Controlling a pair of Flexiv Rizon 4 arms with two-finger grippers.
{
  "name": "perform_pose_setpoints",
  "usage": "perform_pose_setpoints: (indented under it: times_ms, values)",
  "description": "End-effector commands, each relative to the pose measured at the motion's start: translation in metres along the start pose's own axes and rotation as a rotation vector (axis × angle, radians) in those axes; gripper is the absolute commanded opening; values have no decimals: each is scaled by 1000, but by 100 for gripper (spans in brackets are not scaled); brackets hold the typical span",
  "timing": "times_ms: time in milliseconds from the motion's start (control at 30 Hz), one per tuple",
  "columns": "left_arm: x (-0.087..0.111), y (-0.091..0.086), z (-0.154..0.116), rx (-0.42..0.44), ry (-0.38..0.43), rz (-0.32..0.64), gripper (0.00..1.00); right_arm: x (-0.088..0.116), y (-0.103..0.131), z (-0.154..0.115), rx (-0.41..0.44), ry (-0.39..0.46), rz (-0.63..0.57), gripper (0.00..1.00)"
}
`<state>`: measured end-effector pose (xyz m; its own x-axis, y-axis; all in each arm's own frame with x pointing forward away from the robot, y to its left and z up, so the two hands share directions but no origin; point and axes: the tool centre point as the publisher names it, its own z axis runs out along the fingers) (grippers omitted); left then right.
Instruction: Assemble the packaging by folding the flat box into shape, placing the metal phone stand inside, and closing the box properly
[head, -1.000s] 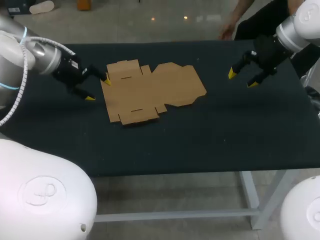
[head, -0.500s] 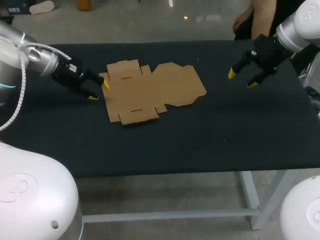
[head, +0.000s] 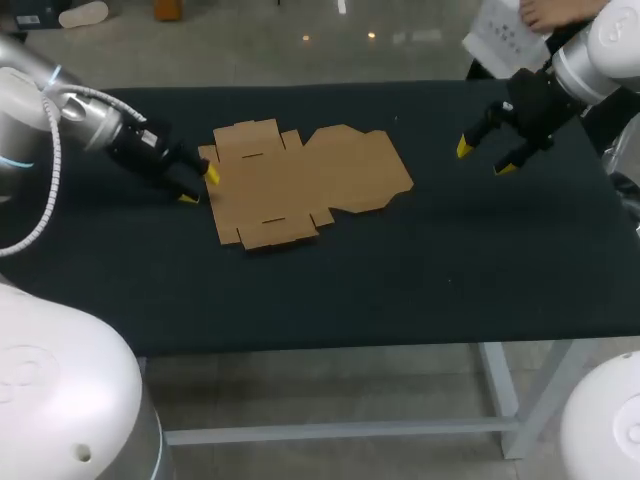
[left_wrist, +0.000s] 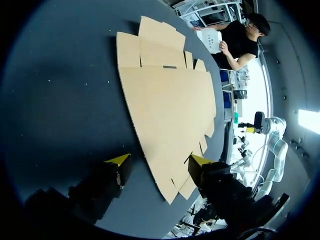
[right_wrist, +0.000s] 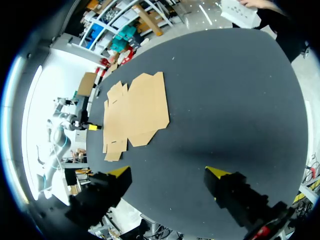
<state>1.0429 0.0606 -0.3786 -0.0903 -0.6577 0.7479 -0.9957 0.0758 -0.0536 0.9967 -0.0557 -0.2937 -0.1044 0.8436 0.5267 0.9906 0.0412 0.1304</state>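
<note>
Fingers of the left gripper (head: 200, 186) gape empty astride the left edge of the flat box (head: 300, 185), apparently to lift it; the right gripper (head: 484, 158) hangs open, empty, well right.

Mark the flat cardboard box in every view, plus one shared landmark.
Head view: flat cardboard box left of the table's middle.
Left wrist view: ahead of the left end effector, edge between its fingers.
Right wrist view: far ahead, across the table.
Landmark: the left end effector at the box's edge.
</note>
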Motion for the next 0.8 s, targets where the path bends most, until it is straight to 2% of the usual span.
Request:
perform_pose_setpoints:
  times_ms: [33, 200, 300, 500, 800]
  values:
    - [-10, -4, 4, -36, 27, 12, 73, 0, 0, 0, 1, 2, -1, 100]
    - [-13, -6, 7, -34, 37, 25, 63, 0, 0, 0, 1, 2, -1, 100]
    - [-15, -7, 9, -32, 43, 29, 49, 0, 0, 0, 1, 2, -1, 100]
    - [-17, -9, 10, -30, 64, 35, 44, 0, 0, 0, 1, 2, -1, 100]
    - [-21, -12, 18, -41, 97, 36, 46, 0, 0, 0, 1, 2, -1, 100]
